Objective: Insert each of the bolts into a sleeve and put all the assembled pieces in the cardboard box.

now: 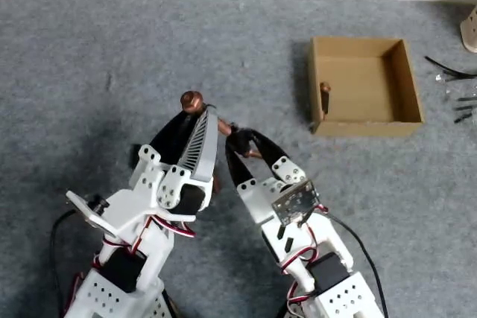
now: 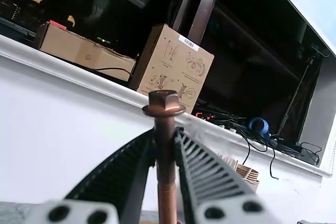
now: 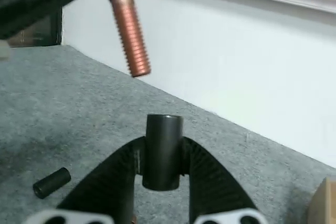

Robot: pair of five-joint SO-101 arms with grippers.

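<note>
While the right gripper (image 3: 163, 161) clasps the sleeve (image 3: 164, 135), bolt (image 3: 128, 30) sits near.

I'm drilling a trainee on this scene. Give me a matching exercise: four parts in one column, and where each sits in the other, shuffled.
1 copper bolt
2 sleeve nearest the bolt
3 spare sleeve
4 assembled piece

A in the cardboard box
B lying on the carpet
C in the left gripper
D in the right gripper

Pairs: 1-C, 2-D, 3-B, 4-A

High view looks down over the table (image 1: 74, 50); both wrist views (close, near level) share the bolt (image 2: 165, 145).
</note>
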